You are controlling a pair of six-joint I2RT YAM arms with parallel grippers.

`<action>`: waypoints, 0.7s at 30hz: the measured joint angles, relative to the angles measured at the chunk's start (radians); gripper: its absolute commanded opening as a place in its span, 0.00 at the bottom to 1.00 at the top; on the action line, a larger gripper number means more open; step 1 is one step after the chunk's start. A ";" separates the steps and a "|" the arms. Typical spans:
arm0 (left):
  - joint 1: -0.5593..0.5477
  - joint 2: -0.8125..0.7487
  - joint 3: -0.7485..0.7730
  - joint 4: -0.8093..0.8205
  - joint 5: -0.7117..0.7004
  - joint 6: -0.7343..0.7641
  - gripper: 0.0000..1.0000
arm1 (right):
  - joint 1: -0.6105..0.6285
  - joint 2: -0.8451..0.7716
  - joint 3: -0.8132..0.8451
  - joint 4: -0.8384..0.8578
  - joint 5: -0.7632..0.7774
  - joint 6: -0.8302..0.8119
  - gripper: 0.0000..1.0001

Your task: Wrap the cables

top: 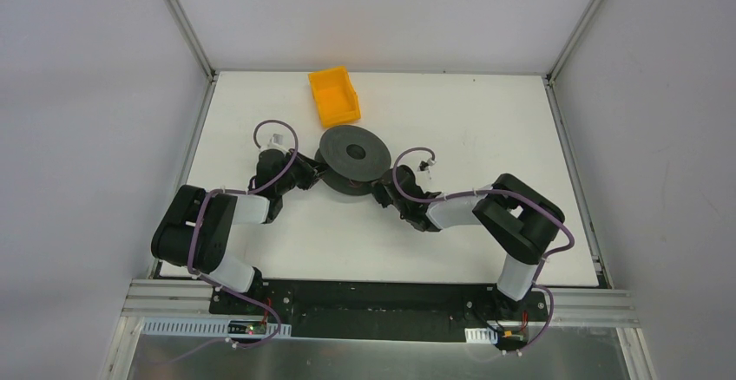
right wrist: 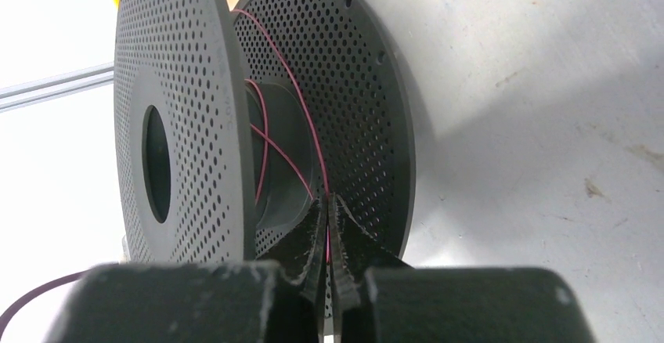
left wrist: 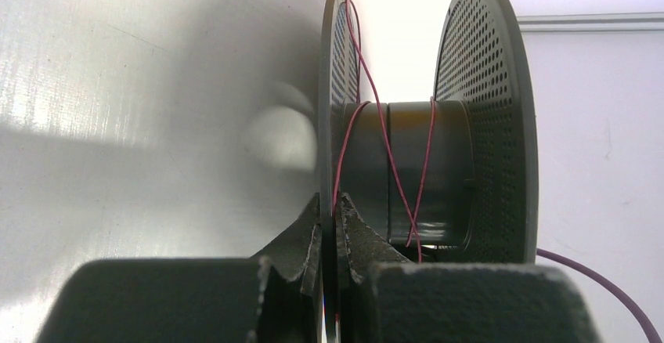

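Spanning most of the overhead view, the white table (top: 486, 128) carries everything else. The left arm (top: 195, 228) and the right arm (top: 521, 219) both reach inward from the near edge and meet at the middle of the table, one on each side of a dark spool (top: 351, 156). The spool is held tilted, with one perforated flange raised off the table and the other facing up. Just beyond it, toward the far edge, sits an orange bin (top: 334, 95), close to the spool's rim; whether the two touch cannot be told.

The left gripper (left wrist: 330, 229) is closed narrow on the rim of the spool's lower flange, with one ridged finger on each face of the disc. The right gripper (right wrist: 327, 222) comes in from the opposite side, its fingers pressed almost together between the two flanges. A strand of the cable (left wrist: 389, 155) runs down into the thin slit between them, so it is pinching the wire.

The cable is a hair-thin reddish wire lying on the spool. A few loose turns cross one another around the dark hub. One strand climbs up over the edge of the lower flange in the left wrist view. Another sweeps along the perforated face to the right fingertips.
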 measured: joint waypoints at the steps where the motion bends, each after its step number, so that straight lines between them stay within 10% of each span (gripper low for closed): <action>1: 0.000 0.000 0.001 -0.002 0.000 0.003 0.00 | 0.000 0.000 -0.002 0.000 0.000 0.006 0.07; 21: -0.019 -0.016 0.036 -0.072 -0.003 0.082 0.01 | 0.008 -0.032 -0.066 0.021 0.024 0.014 0.15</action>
